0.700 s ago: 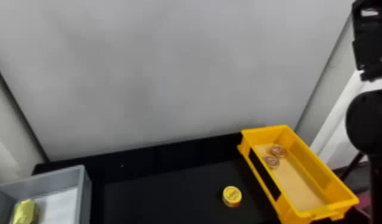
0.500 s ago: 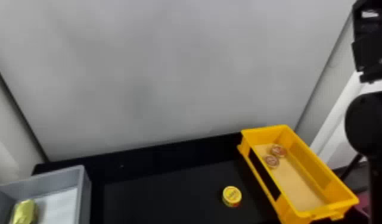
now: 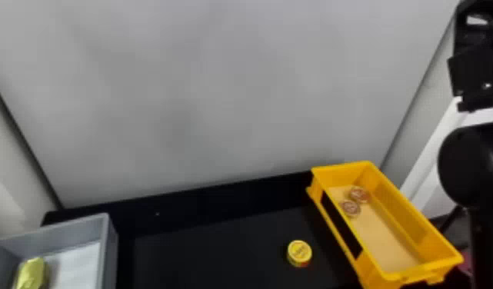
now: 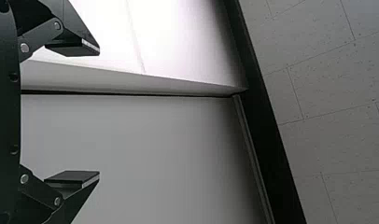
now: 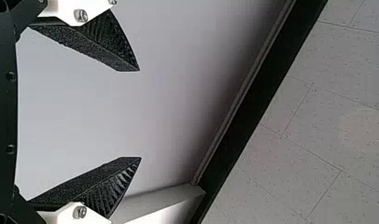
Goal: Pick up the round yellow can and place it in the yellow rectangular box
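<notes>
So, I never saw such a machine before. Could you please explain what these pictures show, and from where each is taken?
This is a robot with two black arms. One camera looks forward and down from its head; the others sit on its wrists. On the dark table, the round yellow can rests beside a yellow box containing two small round things. Far to the robot's left, a grey box holds a yellow-green thing. The left tool and the right tool are open, with nothing held between their fingers.
</notes>
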Motion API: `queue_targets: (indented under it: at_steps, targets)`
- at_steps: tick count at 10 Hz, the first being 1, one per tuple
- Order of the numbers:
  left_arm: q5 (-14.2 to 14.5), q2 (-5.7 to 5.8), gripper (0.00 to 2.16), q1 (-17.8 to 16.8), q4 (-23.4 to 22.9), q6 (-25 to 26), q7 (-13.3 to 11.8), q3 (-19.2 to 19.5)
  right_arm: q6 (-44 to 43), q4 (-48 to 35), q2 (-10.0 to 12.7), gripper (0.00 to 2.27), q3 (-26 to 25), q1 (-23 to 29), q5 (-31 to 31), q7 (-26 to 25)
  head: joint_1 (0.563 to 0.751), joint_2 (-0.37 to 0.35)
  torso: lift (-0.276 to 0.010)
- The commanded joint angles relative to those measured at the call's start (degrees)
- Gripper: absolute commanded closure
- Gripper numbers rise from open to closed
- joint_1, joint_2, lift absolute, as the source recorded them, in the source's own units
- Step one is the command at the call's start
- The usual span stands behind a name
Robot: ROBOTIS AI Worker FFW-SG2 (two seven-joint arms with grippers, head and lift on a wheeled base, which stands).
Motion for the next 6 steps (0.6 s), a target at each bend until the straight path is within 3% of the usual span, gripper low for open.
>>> queue_targets:
  at_steps: [1,4,6]
  targets:
    - [0.00,0.00,0.31,-0.06,0.04,-0.10,0.02,-0.11,-0.94,0.21,0.11,0.11,-0.06,0.12,-0.01,0.09,0.606,-0.081,0.000]
    - [0.00,-0.27,0.31,-0.15,0.22,-0.10,0.02,-0.72,1.70,0.39,0.11,0.11,-0.14,0.47,-0.54,-0.26,0.606,-0.081,0.000]
    - [0.08,-0.35,0.31,-0.24,0.22,-0.01,0.11,-1.25,8.20,0.48,0.19,0.11,-1.73,1.70,-5.37,-0.18,0.606,-0.081,0.000]
